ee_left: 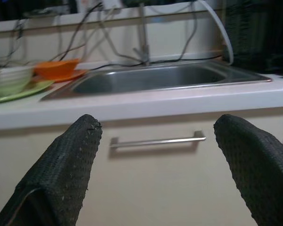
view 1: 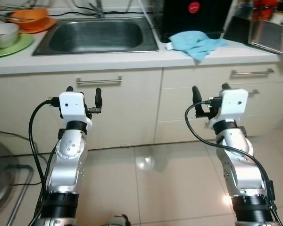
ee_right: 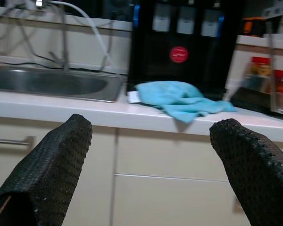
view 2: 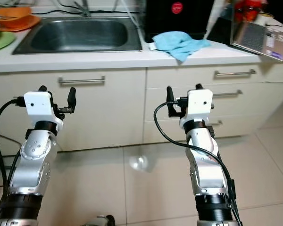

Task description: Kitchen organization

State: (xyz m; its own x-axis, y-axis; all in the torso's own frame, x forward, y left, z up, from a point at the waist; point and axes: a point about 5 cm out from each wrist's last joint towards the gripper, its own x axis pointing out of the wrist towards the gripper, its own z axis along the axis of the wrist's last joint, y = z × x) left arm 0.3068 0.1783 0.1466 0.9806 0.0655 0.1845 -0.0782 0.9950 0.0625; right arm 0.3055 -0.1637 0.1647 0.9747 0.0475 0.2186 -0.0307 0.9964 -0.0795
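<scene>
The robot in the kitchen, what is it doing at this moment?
It stands facing the counter, holding nothing. The left gripper and right gripper are raised before the cabinet fronts, both open. A blue cloth lies on the counter right of the sink; bowls sit on its left.

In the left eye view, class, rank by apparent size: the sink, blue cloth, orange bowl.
1. sink, clearly largest.
2. blue cloth.
3. orange bowl, smallest, though it sits farther back, so distance shrinks it.
</scene>
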